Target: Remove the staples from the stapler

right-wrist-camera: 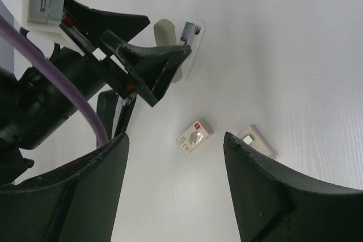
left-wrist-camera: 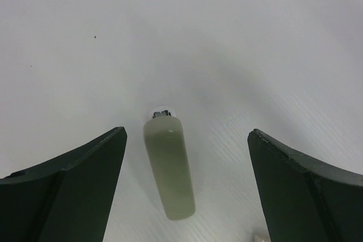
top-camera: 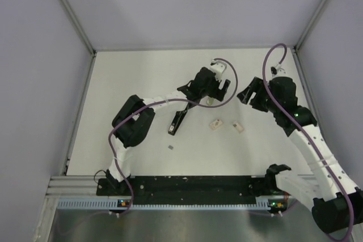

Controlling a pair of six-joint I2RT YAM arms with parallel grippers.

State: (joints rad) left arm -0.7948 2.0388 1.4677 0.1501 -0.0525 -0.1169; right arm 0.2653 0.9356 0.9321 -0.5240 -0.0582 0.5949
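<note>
The black stapler point(top-camera: 177, 122) lies on the white table, near and to the left of my left gripper point(top-camera: 212, 96). A tiny grey strip, the staples point(top-camera: 172, 148), lies apart from it, nearer the arm bases. My left gripper point(left-wrist-camera: 187, 133) hangs open over a pale green rounded stick point(left-wrist-camera: 169, 168), which lies between its fingers without touching them. My right gripper point(top-camera: 248, 97) is open and empty above the table, and its wrist view point(right-wrist-camera: 174, 139) looks down on two small boxes. Part of the stapler point(right-wrist-camera: 110, 114) shows behind the left arm there.
A small white box with a red mark point(right-wrist-camera: 194, 136) and a second pale box point(right-wrist-camera: 255, 139) lie side by side right of the stapler. Grey walls enclose the table on three sides. A black rail point(top-camera: 187, 186) runs along the near edge.
</note>
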